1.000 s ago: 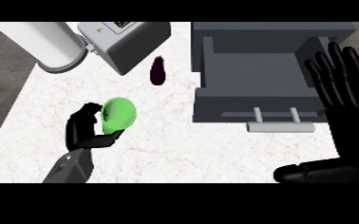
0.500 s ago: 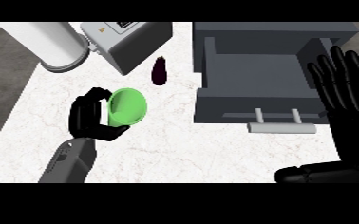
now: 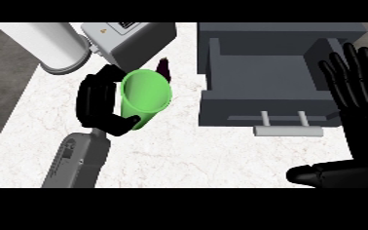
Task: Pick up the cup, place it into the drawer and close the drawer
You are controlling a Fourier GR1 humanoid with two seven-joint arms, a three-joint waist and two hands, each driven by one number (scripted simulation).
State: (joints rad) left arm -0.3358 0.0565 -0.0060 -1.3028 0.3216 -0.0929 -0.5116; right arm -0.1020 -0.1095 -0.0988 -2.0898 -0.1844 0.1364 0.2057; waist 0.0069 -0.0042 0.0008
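Note:
A bright green cup [image 3: 146, 96] is held above the white counter, left of centre, its open mouth tilted toward me. My left hand [image 3: 101, 105] is curled round the cup's left side and base. The grey drawer [image 3: 267, 88] stands pulled open at the right, its inside bare, a pale handle [image 3: 286, 127] at its front. My right hand [image 3: 349, 80] rests open at the right edge, fingers up, beside the drawer's right wall.
A white cylinder [image 3: 52, 46] lies at the upper left. A grey appliance [image 3: 129, 40] stands behind the cup. A small dark purple object [image 3: 164, 68] lies between the appliance and the drawer, just past the cup.
My left hand has lifted the cup up and to the right, toward the drawer, and the cup's mouth now faces me more. The right hand has not moved.

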